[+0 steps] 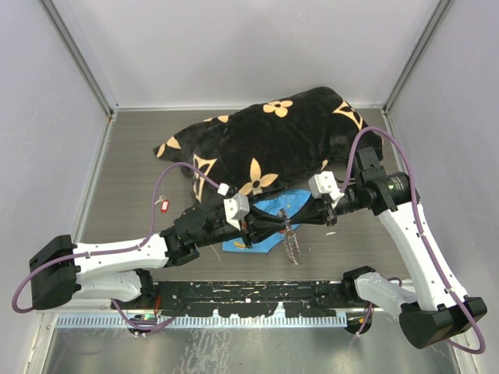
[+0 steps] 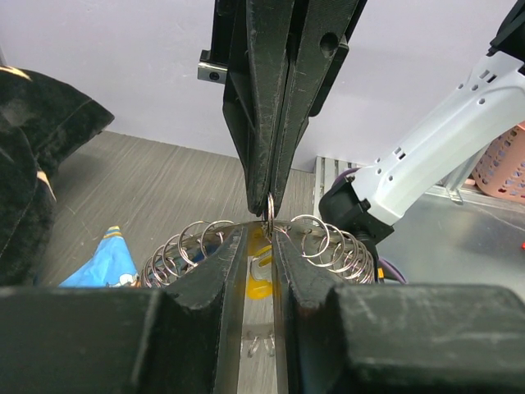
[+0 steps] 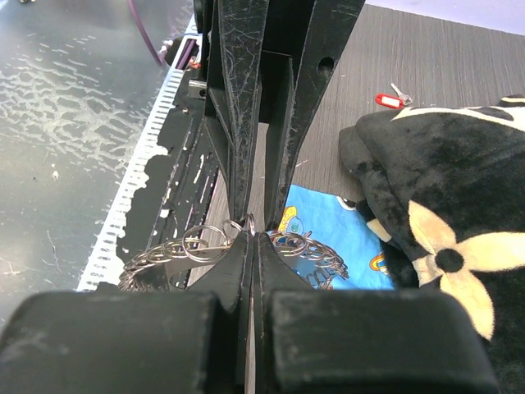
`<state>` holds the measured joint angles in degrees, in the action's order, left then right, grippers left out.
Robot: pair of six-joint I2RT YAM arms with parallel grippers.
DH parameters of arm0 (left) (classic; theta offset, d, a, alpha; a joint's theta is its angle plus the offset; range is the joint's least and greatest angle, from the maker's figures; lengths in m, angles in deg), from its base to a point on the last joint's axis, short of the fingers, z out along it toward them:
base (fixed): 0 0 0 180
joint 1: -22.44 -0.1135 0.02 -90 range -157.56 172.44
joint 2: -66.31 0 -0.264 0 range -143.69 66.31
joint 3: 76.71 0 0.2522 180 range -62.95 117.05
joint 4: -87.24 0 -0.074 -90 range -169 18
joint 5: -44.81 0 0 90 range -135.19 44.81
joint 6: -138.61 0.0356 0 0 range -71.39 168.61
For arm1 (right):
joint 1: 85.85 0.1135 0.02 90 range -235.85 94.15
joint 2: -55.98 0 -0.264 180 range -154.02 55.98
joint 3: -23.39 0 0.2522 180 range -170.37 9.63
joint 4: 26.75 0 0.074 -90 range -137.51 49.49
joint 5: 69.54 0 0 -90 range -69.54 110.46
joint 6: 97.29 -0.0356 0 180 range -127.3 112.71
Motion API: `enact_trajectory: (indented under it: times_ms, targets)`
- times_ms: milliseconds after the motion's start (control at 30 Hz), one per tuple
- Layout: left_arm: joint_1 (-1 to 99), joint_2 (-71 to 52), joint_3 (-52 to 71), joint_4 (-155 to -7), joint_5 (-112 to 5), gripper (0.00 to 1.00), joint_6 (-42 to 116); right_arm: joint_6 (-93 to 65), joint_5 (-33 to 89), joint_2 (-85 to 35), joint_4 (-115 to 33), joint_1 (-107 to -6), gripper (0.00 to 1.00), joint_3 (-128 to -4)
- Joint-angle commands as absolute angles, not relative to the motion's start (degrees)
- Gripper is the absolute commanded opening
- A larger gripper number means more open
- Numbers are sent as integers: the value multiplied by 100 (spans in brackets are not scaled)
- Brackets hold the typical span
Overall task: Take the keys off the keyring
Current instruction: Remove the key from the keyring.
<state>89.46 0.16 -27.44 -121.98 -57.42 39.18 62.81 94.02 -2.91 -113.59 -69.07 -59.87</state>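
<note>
The keyring (image 1: 292, 248) is a loop of linked silver rings, and it hangs between my two grippers above a blue cloth (image 1: 261, 234). My right gripper (image 3: 253, 236) is shut on one ring at the top of the keyring (image 3: 176, 246). My left gripper (image 2: 258, 234) faces it tip to tip, its jaws a narrow gap apart on either side of that pinched ring. Coils of the keyring (image 2: 189, 246) drape to both sides. A yellow key head (image 2: 261, 279) shows in the gap below the left fingers. A red-headed key (image 1: 162, 205) lies loose on the table to the left.
A black cushion with tan flowers (image 1: 273, 140) fills the back of the table, just behind the grippers. A black rail (image 1: 249, 296) runs along the near edge. White walls close in the left, right and back. A pink basket (image 2: 504, 164) stands off the table.
</note>
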Motion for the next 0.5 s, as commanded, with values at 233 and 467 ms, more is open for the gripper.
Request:
enact_trajectory:
  times_ms: [233, 467]
  targets:
    - [8992, 27, -2434, -12614, -5720, 20, 3965, 6097, 9767, -239, -11067, -6865, 1, -6046]
    - [8994, 4, -2397, -12544, -5644, 18, 3938, 6045, 9863, -248, -11065, -6868, 1, -6090]
